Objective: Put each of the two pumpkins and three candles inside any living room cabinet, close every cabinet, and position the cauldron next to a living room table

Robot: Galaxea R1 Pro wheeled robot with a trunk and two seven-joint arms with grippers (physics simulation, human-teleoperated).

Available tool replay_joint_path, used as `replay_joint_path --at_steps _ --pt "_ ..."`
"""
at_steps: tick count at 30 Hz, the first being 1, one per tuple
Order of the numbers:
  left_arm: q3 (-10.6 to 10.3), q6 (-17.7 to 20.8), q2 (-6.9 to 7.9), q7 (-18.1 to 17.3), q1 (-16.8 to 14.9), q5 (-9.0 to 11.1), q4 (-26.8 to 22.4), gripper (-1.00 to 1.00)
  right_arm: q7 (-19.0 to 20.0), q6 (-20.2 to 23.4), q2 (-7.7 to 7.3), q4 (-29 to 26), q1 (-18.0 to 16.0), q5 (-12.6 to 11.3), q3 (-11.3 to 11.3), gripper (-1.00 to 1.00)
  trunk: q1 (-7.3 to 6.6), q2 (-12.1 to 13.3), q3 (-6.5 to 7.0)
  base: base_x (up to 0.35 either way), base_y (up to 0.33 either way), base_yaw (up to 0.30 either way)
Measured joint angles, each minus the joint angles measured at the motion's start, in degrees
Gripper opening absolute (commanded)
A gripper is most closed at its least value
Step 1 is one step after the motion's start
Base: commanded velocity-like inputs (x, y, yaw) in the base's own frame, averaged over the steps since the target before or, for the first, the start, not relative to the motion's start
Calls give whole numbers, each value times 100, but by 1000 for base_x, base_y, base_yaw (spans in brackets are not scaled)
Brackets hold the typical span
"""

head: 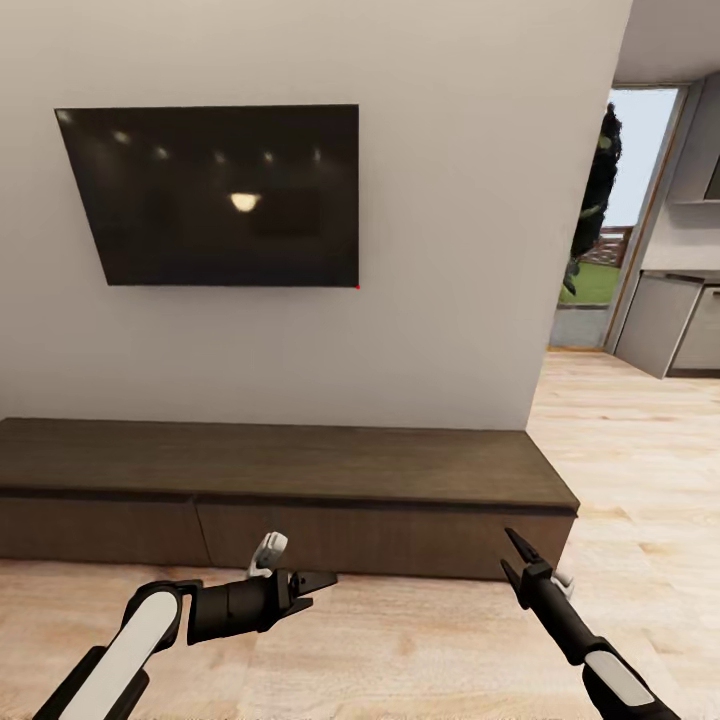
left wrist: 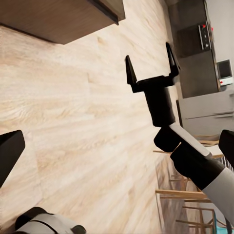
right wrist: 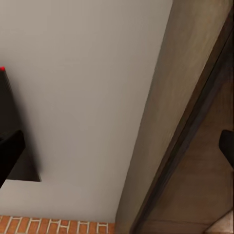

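so the robot's parked facing the cabinet (head: 280, 485), the long low dark-brown unit against the white wall under the tv (head: 215, 195), with its drawer fronts all shut. left pincer (head: 318, 585) hangs over the wood floor (head: 400, 640) just in front of the cabinet's front edge, fingers spread, nothing in it. right pincer (head: 513, 558) sits near the cabinet's right front corner, also spread wide and empty, same as in the left wrist view (left wrist: 150, 61).
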Motion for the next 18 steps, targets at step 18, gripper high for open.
replay_joint_path --at_steps 18 --pt "0 0 -2 0 -2 0 2 100 -193 -26 0 -9 -1 7 -1 100 395 -722 -323 0 0 0"
